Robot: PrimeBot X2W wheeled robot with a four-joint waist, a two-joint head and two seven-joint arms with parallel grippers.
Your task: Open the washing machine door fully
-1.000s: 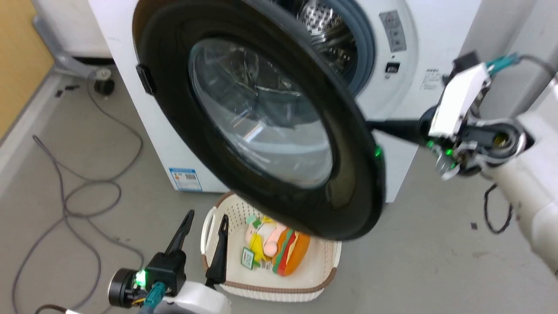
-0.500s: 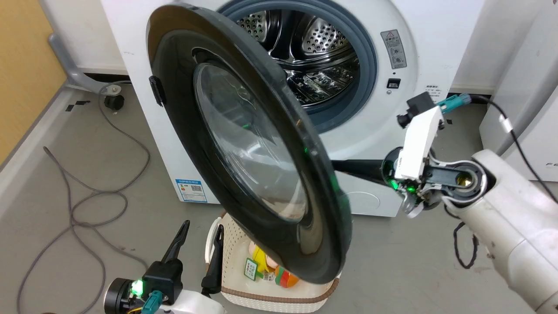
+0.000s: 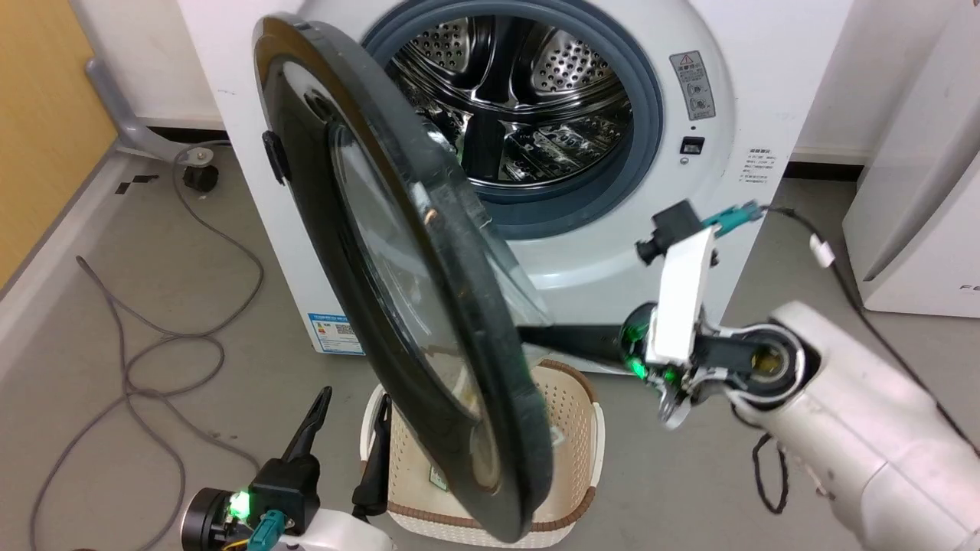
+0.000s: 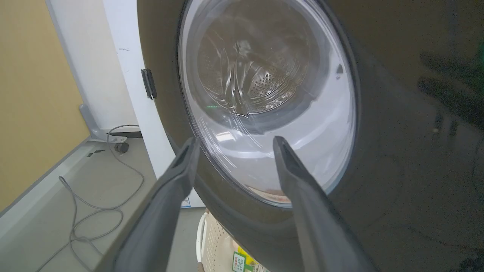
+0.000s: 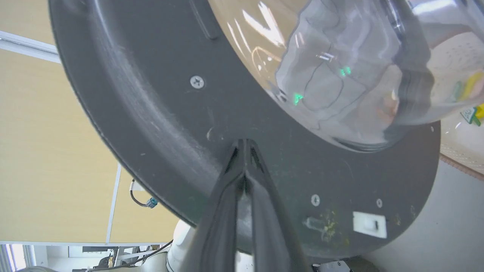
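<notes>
Door-opening is about half done, by my reading. The washing machine door [image 3: 429, 321] hangs from its hinge [image 3: 272, 157] at the left edge of the washing machine [image 3: 735, 99]. It stands out from the machine's front at something like a right angle, with the drum [image 3: 521, 99] fully uncovered.

The right gripper [image 5: 245, 145] is in front of the washing machine, below the drum's mouth. Its fingers are pinched together with nothing between them, and their tips rest on the door's dark inner face just under the glass bowl [image 5: 340, 68]. It is pushing, not gripping.

The left gripper [image 3: 357, 396] sits further out from the washing machine, on the door's outer side. Its fingers are fully open and hold nothing. It is near the door and seemingly not touching it. A laundry basket [image 3: 574, 398] stands just in front of the washing machine, under the door's lower edge.

The next move calls for the right arm to carry its tips round the hinge toward the washing machine's left side. The push should stay square to the smooth face so the tips do not slide. The left gripper lies where the door would sweep and should clear out.
</notes>
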